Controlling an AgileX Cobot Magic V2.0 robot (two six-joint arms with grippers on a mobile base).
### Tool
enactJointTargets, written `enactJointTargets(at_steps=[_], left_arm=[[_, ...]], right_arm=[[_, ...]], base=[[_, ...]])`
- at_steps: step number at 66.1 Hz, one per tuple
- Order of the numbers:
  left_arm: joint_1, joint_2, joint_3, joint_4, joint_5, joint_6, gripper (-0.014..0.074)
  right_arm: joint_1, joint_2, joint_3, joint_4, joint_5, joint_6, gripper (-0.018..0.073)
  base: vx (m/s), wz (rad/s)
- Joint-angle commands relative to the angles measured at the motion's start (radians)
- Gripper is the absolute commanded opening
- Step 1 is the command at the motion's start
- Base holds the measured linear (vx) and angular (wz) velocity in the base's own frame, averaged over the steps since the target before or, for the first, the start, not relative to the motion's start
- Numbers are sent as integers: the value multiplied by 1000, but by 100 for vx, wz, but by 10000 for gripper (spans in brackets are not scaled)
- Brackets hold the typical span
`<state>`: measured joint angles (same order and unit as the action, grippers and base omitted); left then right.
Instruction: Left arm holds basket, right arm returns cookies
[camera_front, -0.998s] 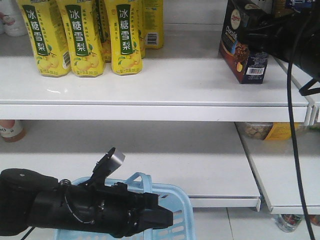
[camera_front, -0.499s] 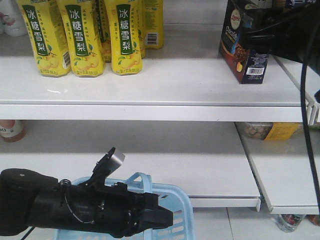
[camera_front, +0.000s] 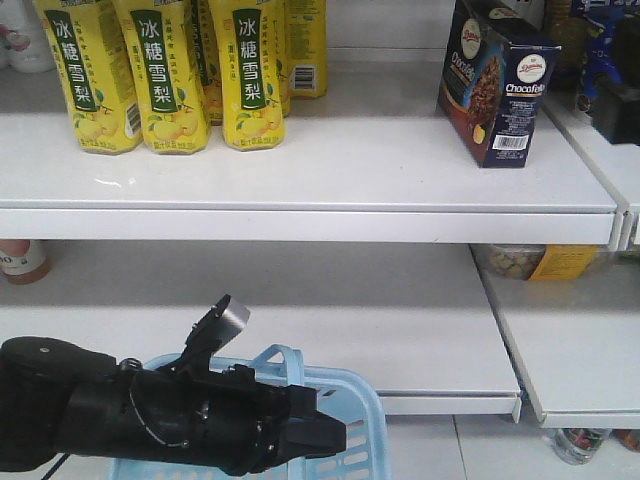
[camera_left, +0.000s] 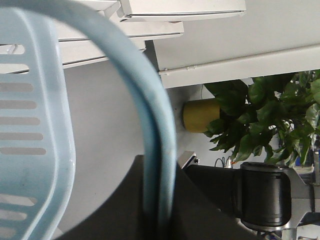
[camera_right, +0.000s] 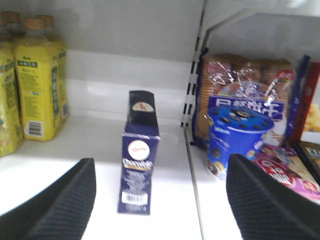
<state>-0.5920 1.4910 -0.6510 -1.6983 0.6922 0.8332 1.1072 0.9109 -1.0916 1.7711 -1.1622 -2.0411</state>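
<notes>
Several yellow bottles (camera_front: 160, 75) stand at the left of the upper shelf (camera_front: 300, 190) in your front view. Below them the left arm (camera_front: 150, 420) holds the curved handle of the basket (camera_front: 345, 420); its claw is closed on this handle (camera_left: 155, 145). At the right, the cookies (camera_front: 495, 85) stand upright on the same upper shelf. The right gripper (camera_right: 160, 200) is wide open, apart from the box, touching nothing.

cookies (camera_front: 492, 82) upright on upper shelf (camera_front: 330, 170) at right, bottles (camera_front: 170, 70) far left on same shelf, basket (camera_front: 345, 420) below near left, left arm (camera_front: 150, 415) over it
</notes>
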Motion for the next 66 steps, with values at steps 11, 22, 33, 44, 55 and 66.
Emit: enactJointTargets(at_steps=[11, 22, 33, 44, 55, 66], left_arm=[[-4, -41, -30, -70, 38, 9, -6], [-4, -41, -30, -70, 38, 9, -6], [-4, -41, -30, -70, 38, 9, -6], [-4, -41, -30, -70, 38, 9, -6], [-4, -41, -30, -70, 38, 9, -6], [-4, -41, -30, -70, 38, 9, -6]], right_arm=[[150, -219, 268, 2, 5, 77, 531], [204, -377, 463, 2, 6, 168, 531], [209, -508, 618, -3, 9, 174, 531], [209, -581, 725, -36, 72, 174, 531], [209, -593, 728, -6, 85, 174, 531], [209, -593, 760, 2, 85, 173, 531]], base=[[0, 0], [0, 0], [0, 0], [0, 0], [0, 0], [0, 0]])
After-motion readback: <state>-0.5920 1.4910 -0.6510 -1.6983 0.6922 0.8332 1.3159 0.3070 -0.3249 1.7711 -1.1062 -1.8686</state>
